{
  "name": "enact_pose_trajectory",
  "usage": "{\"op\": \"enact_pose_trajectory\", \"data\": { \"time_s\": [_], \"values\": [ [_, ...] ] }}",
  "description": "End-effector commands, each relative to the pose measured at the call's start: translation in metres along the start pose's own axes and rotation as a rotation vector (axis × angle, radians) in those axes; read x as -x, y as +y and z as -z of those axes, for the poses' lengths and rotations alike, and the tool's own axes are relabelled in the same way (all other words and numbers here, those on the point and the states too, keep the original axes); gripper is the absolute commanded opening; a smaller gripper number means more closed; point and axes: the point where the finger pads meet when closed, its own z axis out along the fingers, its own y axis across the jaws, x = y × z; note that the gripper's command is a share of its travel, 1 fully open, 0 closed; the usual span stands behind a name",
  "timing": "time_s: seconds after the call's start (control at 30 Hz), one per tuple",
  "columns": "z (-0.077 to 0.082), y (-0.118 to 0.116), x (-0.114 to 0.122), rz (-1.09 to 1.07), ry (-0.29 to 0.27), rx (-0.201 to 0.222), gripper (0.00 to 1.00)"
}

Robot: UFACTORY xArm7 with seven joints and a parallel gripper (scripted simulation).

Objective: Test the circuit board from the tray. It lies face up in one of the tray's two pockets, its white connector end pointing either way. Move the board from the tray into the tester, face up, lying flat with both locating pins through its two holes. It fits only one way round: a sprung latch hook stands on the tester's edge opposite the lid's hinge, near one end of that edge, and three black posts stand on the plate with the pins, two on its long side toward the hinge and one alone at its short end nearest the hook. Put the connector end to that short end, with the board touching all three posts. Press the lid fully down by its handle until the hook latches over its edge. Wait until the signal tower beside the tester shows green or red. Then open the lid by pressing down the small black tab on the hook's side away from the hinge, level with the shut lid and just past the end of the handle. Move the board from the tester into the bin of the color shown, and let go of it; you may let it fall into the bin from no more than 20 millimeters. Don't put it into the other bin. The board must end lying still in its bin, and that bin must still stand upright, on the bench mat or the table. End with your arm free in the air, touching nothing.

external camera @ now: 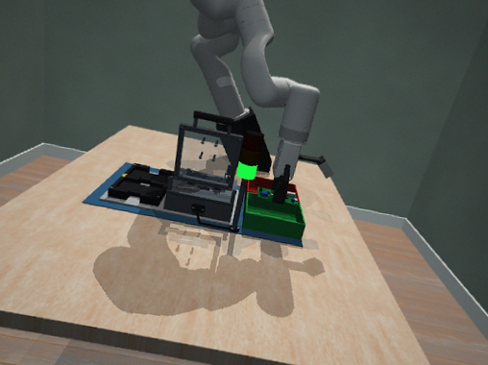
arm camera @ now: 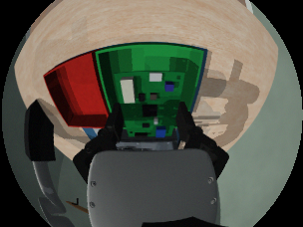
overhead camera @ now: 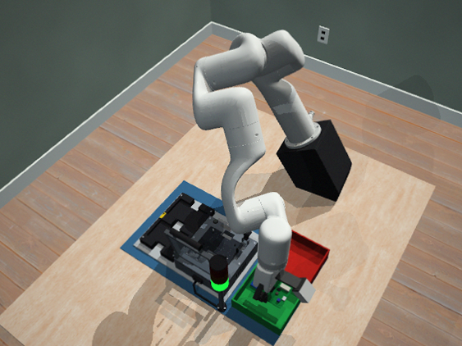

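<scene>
Board: we saw the circuit board held face up between the fingers, over the green bin, low within its walls; we could not tell whether it touched the floor.
Board direction: in the wrist view its long axis ran away from the gripper toward the bin's far wall; the far end carried the white connector.
Gripper: the gripper was pinching the board by its two long edges, fingers set wide apart on it.
Arm: we found the arm folded high, its last link pointing straight down into the green bin.
Bins: two, the green one near and the red bin just behind it, touching.
Signal tower: one signal tower, lit green.
Tester: one tester, lid standing open.
Tray: one tray, left of the tester.
</scene>
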Motion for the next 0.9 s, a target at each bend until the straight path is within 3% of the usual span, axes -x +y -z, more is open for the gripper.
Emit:
{"op": "enact_pose_trajectory", "data": {
  "time_s": [0.0,0.37,0.87],
  "values": [
    [-0.011,0.002,-0.002,0.0,0.003,0.004,0.79],
    [-0.044,0.002,-0.002,0.0,0.003,0.004,0.79],
    [-0.061,0.002,-0.002,0.0,0.003,0.004,0.79]
  ]
}}
